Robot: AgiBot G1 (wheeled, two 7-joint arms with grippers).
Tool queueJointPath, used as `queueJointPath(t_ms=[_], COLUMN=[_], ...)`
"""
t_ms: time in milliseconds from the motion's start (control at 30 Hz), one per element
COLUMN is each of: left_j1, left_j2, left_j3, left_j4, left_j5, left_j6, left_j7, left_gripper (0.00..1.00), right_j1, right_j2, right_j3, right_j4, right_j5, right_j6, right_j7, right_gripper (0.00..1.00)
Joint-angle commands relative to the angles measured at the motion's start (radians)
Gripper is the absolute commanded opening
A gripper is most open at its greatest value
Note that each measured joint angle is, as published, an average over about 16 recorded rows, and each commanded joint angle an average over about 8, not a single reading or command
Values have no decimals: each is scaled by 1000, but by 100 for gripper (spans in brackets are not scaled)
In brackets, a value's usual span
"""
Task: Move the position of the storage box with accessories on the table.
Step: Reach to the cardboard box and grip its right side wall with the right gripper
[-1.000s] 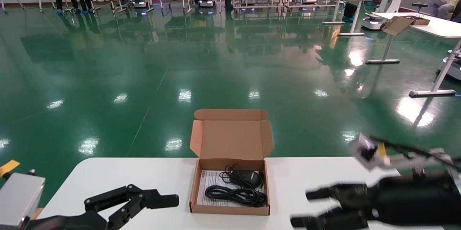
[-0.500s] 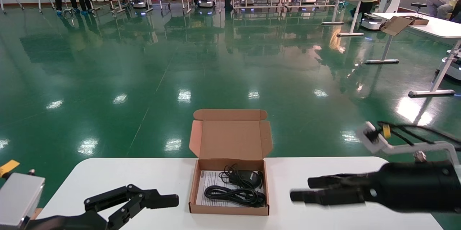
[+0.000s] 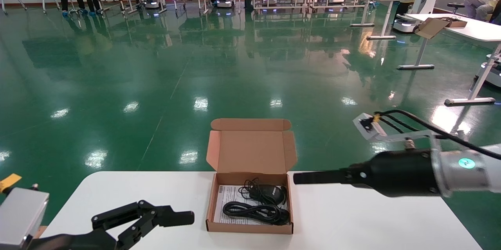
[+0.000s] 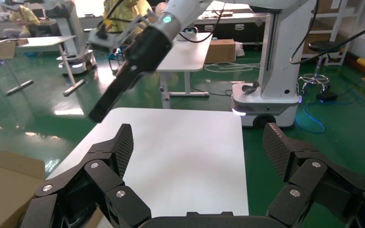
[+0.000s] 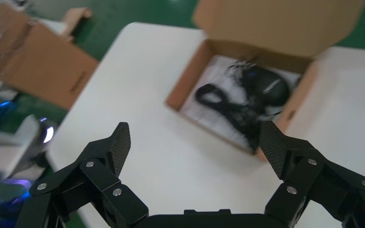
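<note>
The left gripper (image 3: 172, 218) sits high over the near left part of the table (image 3: 117, 191). Its fingers are spread wide and hold nothing. It is parked, a little way left of the box.

The storage box (image 3: 250, 228) rests in the middle of the table, close to the far edge. Its lid stands up at the back, so the box is open. Inside, a white paper sheet (image 3: 229, 195) lies flat on the bottom. A coiled black cable (image 3: 254, 211) lies on the paper, toward the near side. A small black power adapter (image 3: 268, 192) sits behind the cable, toward the far right corner of the box.

The right gripper (image 3: 297, 178) hangs above the table, just right of the box, by its far right corner. From the head view it looks like one thin black bar pointing at the box. The right wrist view shows its fingers (image 5: 114, 145) spread wide apart with nothing between them, and the open box (image 5: 247, 90) lies ahead of them.

A second ago the right gripper was nearer to me, well right of the box. Now it is farther back and much closer to the box. The box and the left gripper are where they were.
</note>
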Motion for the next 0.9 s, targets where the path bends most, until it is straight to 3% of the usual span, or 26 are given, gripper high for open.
queueJointPath(t_ms=[33, 300, 500, 667, 900], left_j1=[0, 0, 0, 0, 0], left_j2=[0, 0, 0, 0, 0], left_j3=[0, 0, 0, 0, 0], left_j4=[0, 0, 0, 0, 0], left_j5=[0, 0, 0, 0, 0], left_j6=[0, 0, 0, 0, 0], left_j7=[0, 0, 0, 0, 0], left_gripper=[100, 100, 100, 100, 100], right_j1=[9, 27, 11, -21, -71], right_j2=[-29, -135, -209, -262, -288], right_j3=[-5, -62, -93, -78, -46], right_j4=[-30, -123, -183, -219, -215], right_j5=[-11, -99, -150, -130, -84], right_j6=[30, 125, 291, 427, 490], right_j7=[-7, -27, -43, -19, 1], right_gripper=[100, 100, 100, 100, 100])
